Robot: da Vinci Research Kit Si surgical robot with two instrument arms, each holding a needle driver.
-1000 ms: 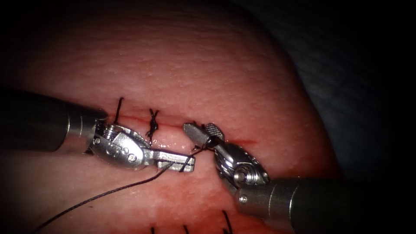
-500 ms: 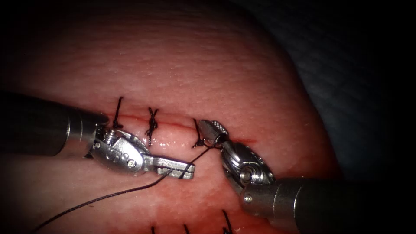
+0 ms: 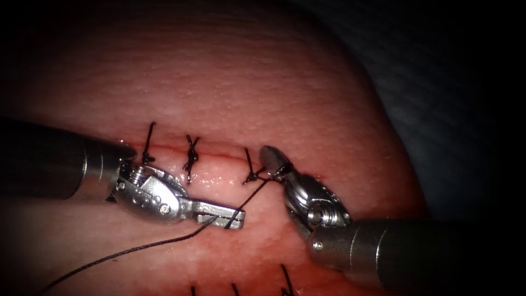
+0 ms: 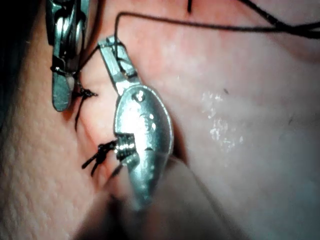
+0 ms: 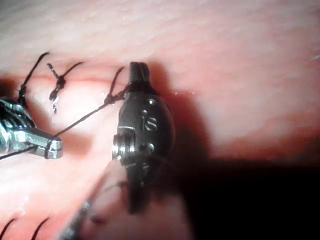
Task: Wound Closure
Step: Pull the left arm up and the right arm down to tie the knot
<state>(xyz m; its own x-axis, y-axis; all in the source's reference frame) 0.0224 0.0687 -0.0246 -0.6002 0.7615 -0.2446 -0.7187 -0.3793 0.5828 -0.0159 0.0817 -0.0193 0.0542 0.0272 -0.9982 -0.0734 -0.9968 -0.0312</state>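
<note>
The thread (image 3: 249,195) is held by both tools beside the cut (image 3: 219,158) in the tissue (image 3: 263,87). The left arm's tool (image 3: 233,215) lies just below the cut, its jaws closed flat on the thread near their tips; from there one strand is seen running up to a knot (image 3: 253,176) at the cut, and a long tail trails away from the cut over the tissue. The right arm's tool (image 3: 274,160) is set at the cut itself, just right of that knot, with its jaws closed on the short end of the thread close to the knot. In the left wrist view the left arm's tool (image 4: 111,50) is seen clamped on the thread (image 4: 200,25), with the right arm's tool (image 4: 62,95) alongside. Two finished stitches (image 3: 191,158) are seen along the cut to the left of the knot. The needle cannot be made out.
</note>
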